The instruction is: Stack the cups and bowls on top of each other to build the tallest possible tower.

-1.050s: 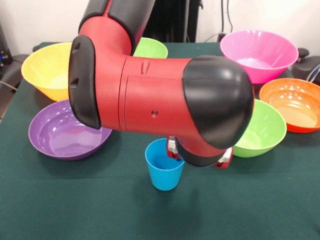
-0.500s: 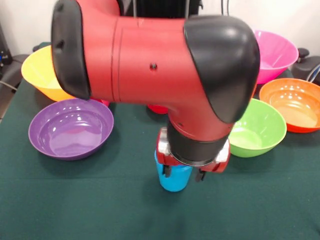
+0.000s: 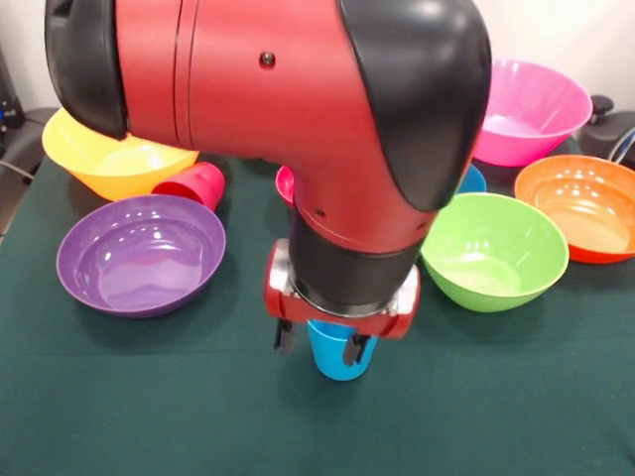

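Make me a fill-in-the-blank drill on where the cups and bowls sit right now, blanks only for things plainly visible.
1. The pincer hangs over the upright ____ cup.
2. The red cup lies on its ____ next to the yellow bowl.
3. The bowl nearest the red cup on the table's front side is the ____ one.
4. The orange bowl sits beside the ____ bowl.

Missing words: blue; side; purple; green
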You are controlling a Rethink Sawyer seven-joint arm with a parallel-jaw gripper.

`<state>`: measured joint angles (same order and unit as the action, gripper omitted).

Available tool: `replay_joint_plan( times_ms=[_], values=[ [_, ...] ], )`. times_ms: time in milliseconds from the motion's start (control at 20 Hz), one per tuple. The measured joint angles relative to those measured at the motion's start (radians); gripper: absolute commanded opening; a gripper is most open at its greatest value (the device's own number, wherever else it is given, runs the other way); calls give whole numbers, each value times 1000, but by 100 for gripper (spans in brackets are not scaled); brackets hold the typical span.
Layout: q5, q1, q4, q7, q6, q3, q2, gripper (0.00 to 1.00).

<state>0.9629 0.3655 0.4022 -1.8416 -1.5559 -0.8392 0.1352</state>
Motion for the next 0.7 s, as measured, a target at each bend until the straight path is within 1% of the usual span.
replay_joint_plan(
  times_ms=[100, 200, 250, 400, 600, 700],
  values=[
    [-14, 0, 20, 0, 0, 19, 11, 100],
    [-41, 0, 56, 0, 0, 45, 27, 100],
    [-71, 0, 91, 0, 0, 66, 41, 100],
    [-116, -2, 140, 0, 0, 93, 62, 100],
    [-210, -2, 246, -3, 0, 137, 112, 100],
    [-274, -4, 324, -14, 0, 165, 154, 100]
  ],
)
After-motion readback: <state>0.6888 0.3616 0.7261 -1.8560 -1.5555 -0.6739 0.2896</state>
